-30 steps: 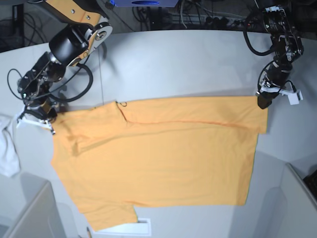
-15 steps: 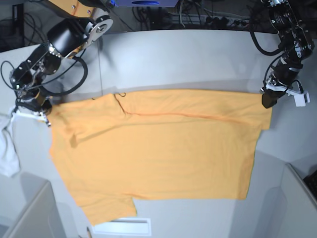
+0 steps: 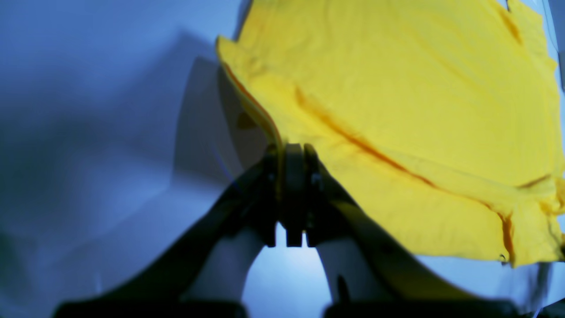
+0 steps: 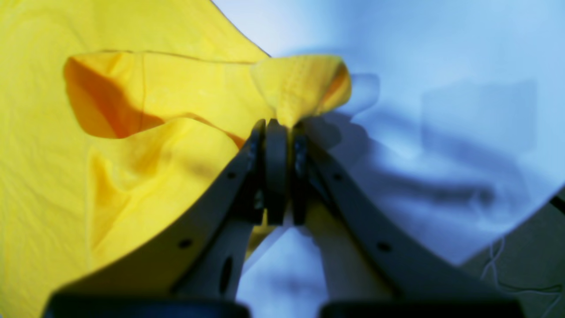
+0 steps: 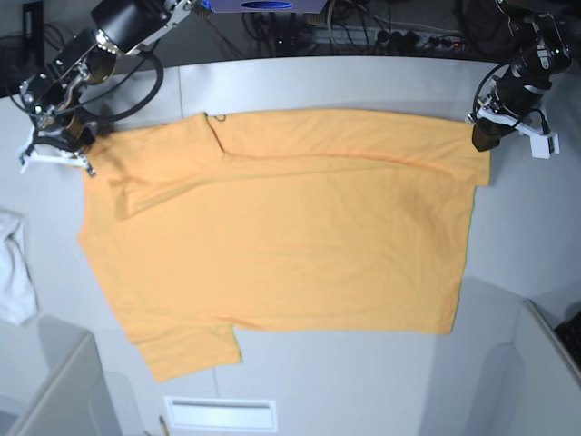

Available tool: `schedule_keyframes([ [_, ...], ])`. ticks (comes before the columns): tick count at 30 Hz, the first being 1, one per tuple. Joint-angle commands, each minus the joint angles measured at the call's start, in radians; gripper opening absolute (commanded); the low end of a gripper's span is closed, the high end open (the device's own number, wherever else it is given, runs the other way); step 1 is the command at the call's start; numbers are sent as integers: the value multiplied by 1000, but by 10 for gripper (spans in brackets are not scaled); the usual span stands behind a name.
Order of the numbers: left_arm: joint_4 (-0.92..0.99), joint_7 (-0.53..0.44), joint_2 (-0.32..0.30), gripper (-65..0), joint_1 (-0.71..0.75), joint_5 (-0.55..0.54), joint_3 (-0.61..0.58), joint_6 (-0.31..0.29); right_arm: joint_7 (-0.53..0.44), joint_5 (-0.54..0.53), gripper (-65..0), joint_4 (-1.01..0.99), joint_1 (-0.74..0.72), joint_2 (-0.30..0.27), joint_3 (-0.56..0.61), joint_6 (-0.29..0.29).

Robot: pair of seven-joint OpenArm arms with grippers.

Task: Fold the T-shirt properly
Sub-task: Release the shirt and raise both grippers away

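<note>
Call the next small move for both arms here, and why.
Probably keep hold of the edge and lift it further. Both grippers, left and right, are shut on the far corners of the T-shirt, which lies spread and nearly flat on the table, with one long crease near that edge. No fold has been made yet.

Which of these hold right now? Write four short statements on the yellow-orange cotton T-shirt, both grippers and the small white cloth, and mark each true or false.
1. The left gripper is shut on the hem corner of the yellow-orange cotton T-shirt. True.
2. The right gripper hangs open above the shirt. False: it is shut on a bunched bit of fabric.
3. The small white cloth lies on top of the shirt. False: it lies apart, on the grey table.
4. The shirt lies spread across the table. True.
</note>
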State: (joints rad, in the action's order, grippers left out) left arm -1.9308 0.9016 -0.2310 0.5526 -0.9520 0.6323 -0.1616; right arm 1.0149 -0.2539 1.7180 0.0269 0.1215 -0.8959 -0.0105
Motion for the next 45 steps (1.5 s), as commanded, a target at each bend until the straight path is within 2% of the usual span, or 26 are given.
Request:
schedule_keyframes([
  [1, -20, -16, -12, -650, 17, -12, 7, -8, -14, -6, -650, 37, 5, -6, 1, 4],
  [7, -28, -14, -12, -650, 77, -12, 7, -8, 49, -6, -650, 78, 58, -1, -1, 5],
  [18, -28, -19, -12, -650, 194, -12, 7, -8, 51, -6, -650, 80, 150, -3, 4, 5],
  [31, -17, -16, -11, -650, 203, -8, 8, -8, 52, -6, -650, 80, 156, -3, 5, 5],
  [35, -15, -19, -11, -650, 203, -8, 8, -6, 109, -6, -650, 80, 149, -6, 2, 5],
  [38, -15, -19, -12, -650, 208, -8, 22, -6, 114, -6, -453, 103, 147, -4, 4, 5],
  [40, -15, -16, -9, -530, 208, -8, 74, -8, 114, -6, -375, 147, 153, -3, 4, 5],
  [43, -17, -16, -6, -331, 208, -12, 160, -8, 114, -6, -368, 198, 155, -3, -2, 5],
  [45, -17, -16, -6, -242, 205, -12, 206, -8, 114, -6, -365, 216, 155, -6, -19, 5],
])
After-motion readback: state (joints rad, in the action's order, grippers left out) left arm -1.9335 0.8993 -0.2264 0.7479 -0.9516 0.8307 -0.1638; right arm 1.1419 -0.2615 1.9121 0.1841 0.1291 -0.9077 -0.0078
